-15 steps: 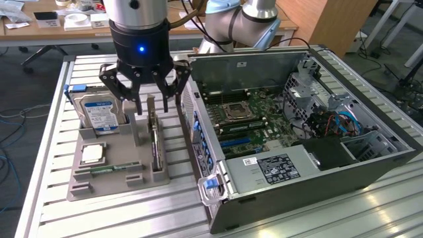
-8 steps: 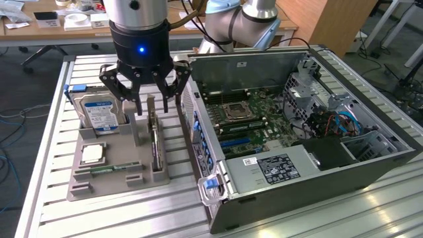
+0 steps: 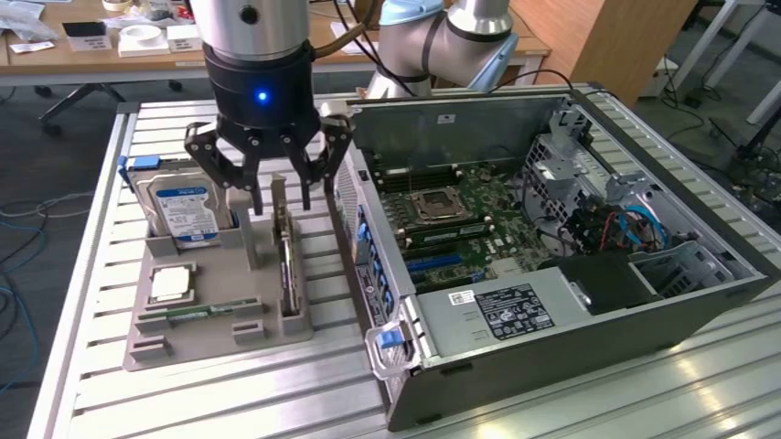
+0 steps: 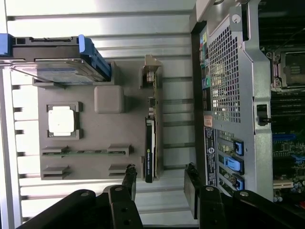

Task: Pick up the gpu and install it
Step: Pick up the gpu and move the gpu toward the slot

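**Q:** Where does your gpu (image 3: 288, 265) sit, and why on edge?

**A:** It stands upright in a slot of the grey tray (image 3: 219, 340), just beside the open computer case (image 3: 586, 320). The thin upper edge is thus presented for a pinch from above.

**Q:** And your gripper (image 3: 278, 190)?

**A:** Its fingers are spread apart and empty, hovering over the card with one to either face. You grip nothing.

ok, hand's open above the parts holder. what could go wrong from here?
1. The gpu stands on edge in the holder, thin; in the wrist view it lies nearer one finger of the hand than mid-gap, so that finger might strike its edge.
2. The case wall stands close beside the holder; the other finger might clip it.
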`<state>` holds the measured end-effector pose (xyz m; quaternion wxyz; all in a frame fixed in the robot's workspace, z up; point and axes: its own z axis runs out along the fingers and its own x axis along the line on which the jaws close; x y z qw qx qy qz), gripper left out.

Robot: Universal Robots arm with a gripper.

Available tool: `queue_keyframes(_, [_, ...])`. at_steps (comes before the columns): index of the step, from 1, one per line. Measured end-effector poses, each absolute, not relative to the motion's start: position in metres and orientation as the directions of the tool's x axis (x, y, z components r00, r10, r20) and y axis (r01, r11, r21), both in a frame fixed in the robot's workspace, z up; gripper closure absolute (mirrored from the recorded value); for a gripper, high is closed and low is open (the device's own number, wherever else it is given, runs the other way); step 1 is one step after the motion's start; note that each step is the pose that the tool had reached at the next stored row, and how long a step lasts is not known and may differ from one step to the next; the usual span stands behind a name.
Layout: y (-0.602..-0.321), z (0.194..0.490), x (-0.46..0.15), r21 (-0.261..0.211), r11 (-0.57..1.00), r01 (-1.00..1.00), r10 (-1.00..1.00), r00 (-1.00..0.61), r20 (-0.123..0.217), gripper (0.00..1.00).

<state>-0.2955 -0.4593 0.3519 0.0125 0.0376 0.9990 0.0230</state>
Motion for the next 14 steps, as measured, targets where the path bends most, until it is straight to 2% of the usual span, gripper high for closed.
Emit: queue_keyframes(14, [-0.4593, 0.3492, -0.2955, 0.047, 0.996, 0.074, 0.076, -0.997, -0.023, 0.47])
